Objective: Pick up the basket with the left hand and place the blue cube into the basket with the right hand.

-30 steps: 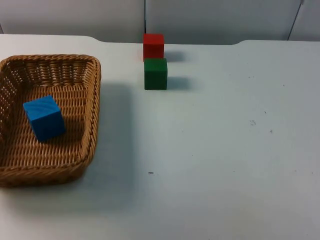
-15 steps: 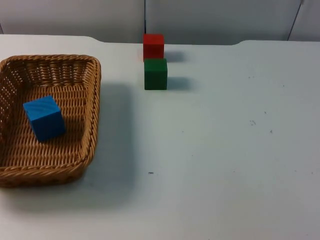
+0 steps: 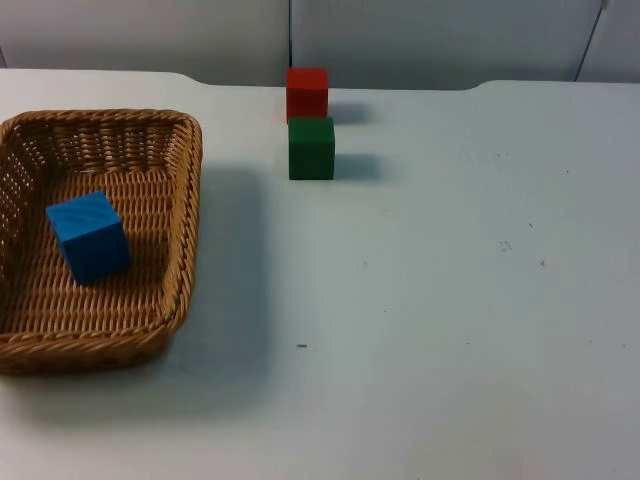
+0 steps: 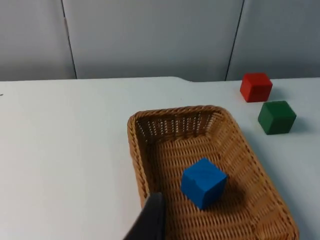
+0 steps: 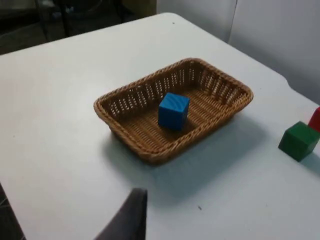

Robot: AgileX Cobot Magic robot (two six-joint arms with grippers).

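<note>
Resting inside the basket (image 3: 185, 215) at the tabletop's left edge, the blue cube (image 3: 89, 236) looks light and rigid; grip the stiff wicker rim. Whether either pincer is released or clenched cannot be told.

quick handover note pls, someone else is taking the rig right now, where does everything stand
Left gripper: above the table at the basket's near rim, holding nothing. Right gripper: above the table, well back from the basket, holding nothing.
Basket stands on the white table, on its left side. Blue cube lies inside the basket, apart from its walls.
Red cube and green cube sit close together near the table's far edge.
Done: blue cube is in the basket.
Left: nothing visible, unless the basket is meant to be held up.
</note>
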